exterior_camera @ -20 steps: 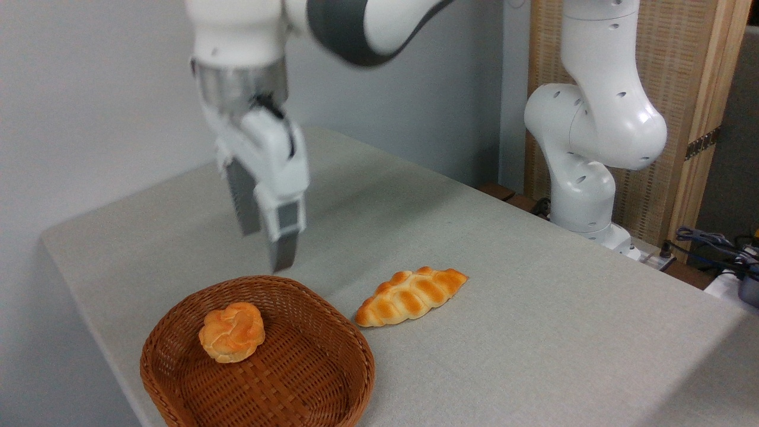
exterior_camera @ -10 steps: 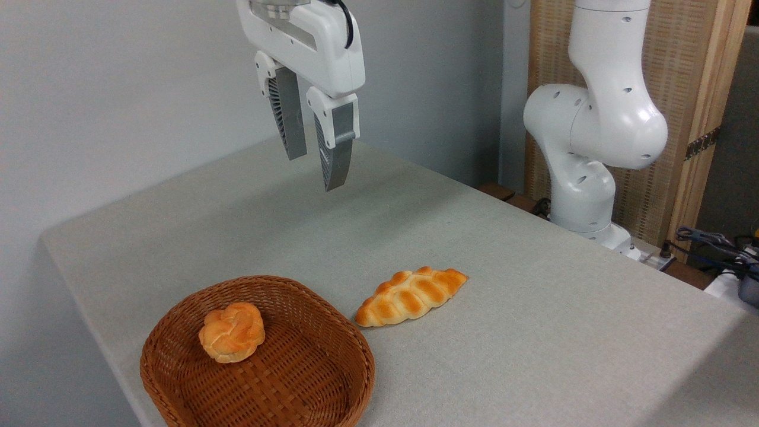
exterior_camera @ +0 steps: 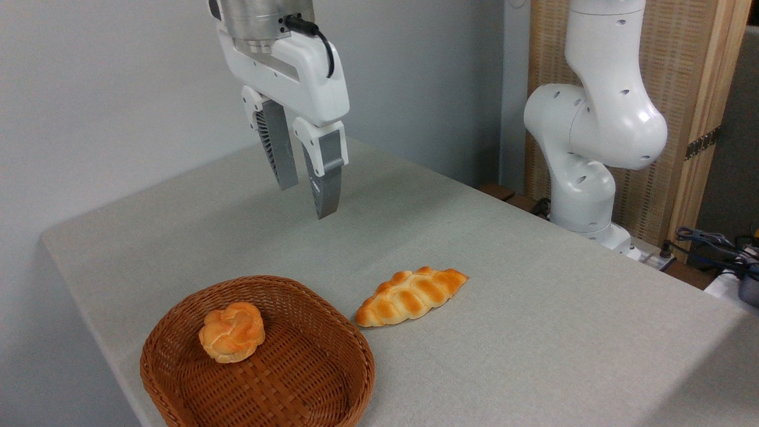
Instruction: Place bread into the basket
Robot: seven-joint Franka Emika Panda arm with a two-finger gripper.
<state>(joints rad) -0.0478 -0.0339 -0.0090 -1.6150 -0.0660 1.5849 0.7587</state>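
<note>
Nearest to the camera, the shallow reddish-brown woven wicker basket [exterior_camera: 308,379] sits on the grey cloth-covered worktop [exterior_camera: 533,332]. Inside it, on the left part of its floor, lies the small round knotted bun with the golden-orange top [exterior_camera: 232,331], so the task looks finished. Just beside the basket's right rim rests a longer leaf-shaped braided loaf [exterior_camera: 411,295], its long axis pointing up and to the right. Farther back and higher, the white two-finger hand [exterior_camera: 303,188] hangs released and empty, fingers wide apart; the bun lies below it, to the left.
</note>
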